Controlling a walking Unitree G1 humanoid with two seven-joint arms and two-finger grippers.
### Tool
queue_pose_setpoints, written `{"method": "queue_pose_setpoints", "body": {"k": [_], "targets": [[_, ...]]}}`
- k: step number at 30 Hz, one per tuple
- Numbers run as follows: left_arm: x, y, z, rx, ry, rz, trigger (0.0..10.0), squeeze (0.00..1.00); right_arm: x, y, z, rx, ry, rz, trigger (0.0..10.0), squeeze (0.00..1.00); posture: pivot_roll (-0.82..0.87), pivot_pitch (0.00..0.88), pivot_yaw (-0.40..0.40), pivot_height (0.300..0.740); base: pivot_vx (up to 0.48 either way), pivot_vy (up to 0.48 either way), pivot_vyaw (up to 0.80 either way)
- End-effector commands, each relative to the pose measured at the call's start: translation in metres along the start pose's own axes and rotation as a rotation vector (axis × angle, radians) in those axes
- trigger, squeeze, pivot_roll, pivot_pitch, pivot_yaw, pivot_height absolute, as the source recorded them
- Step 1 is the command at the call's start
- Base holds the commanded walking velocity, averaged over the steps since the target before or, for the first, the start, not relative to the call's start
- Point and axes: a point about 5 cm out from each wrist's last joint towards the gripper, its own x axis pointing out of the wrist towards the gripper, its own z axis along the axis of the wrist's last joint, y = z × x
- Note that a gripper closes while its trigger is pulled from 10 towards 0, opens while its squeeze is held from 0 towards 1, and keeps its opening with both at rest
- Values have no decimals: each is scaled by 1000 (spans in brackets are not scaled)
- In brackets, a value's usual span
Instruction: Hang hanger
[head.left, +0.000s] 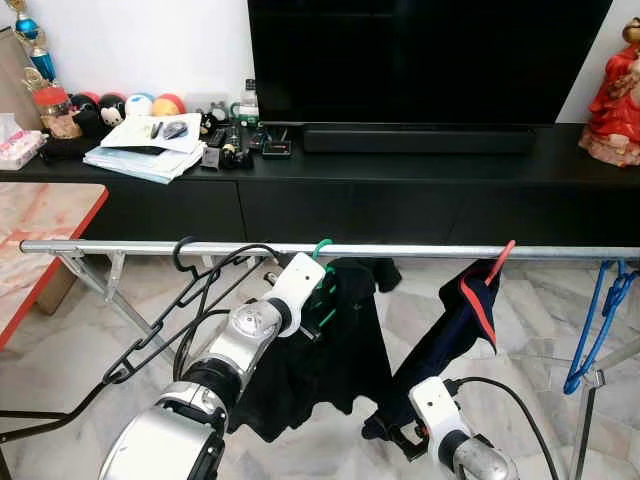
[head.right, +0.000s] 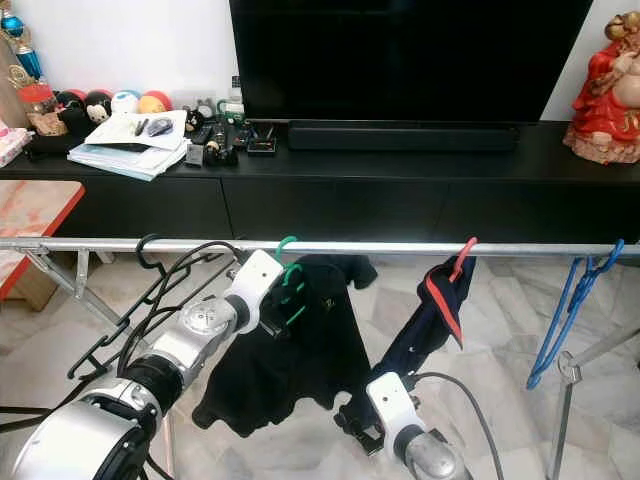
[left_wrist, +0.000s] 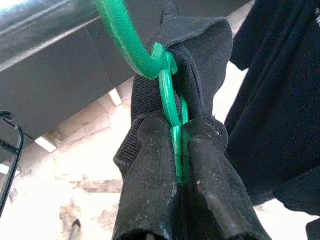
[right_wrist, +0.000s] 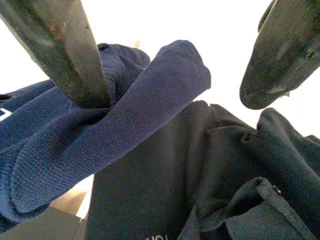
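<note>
1. The green hanger (head.left: 322, 285) hangs by its hook over the metal rail (head.left: 420, 251) of the drying rack, carrying a black garment (head.left: 320, 360) that droops below it; the hook curves up over the rail and the hanger body points downward.
2. The left gripper (left_wrist: 177, 150) is raised to just below the rail, its two black fingers (left_wrist: 150, 185) pressed together on the green hanger's neck, with folds of the black garment bunched around them.
3. The right gripper (head.left: 405, 437) sits low, beneath a navy garment (head.left: 450, 340) on a red hanger (head.left: 498, 262); its fingers (right_wrist: 70, 55) stand well apart, with a navy sleeve passing between them without being clamped.
4. An empty black hanger (head.left: 160, 320) hooks over the rail to the left of the green one, tilted, its lower part cut off at the picture's edge.
5. Blue hangers (head.left: 600, 310) hang at the rail's right end.
6. Behind the rack, a black TV cabinet (head.left: 400, 190) carries a television (head.left: 430, 60), a soundbar (head.left: 420, 139), papers (head.left: 145, 150), toy balls (head.left: 140, 103) and a red figurine (head.left: 615, 90); the small items beside the papers are too small to identify.
</note>
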Motion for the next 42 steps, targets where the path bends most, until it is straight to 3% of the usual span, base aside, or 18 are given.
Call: {"method": "queue_pose_setpoints", "body": {"k": [1,9,14,35,42], "targets": [[-2,3,-1,-55,-29,37,0,0,0,2,-3,5,20,4,10000,0,66,56,-6,740,0,0,0],[-8,17,7,-171,-145,136,0,0,0,2,-4,9,24,-15,10000,0,73,62,-10,740,0,0,0],[-11,21,10,-190,-183,162,0,0,0,-1,-3,15,16,-44,10000,0,73,62,-10,740,0,0,0],[-43,19,2,-121,-273,173,0,0,2,-5,1,28,1,-111,10000,0,90,61,-2,740,0,0,0],[-56,10,-12,-37,-222,146,0,0,0,-7,-1,38,3,-127,10000,0,91,64,5,740,0,0,0]]}}
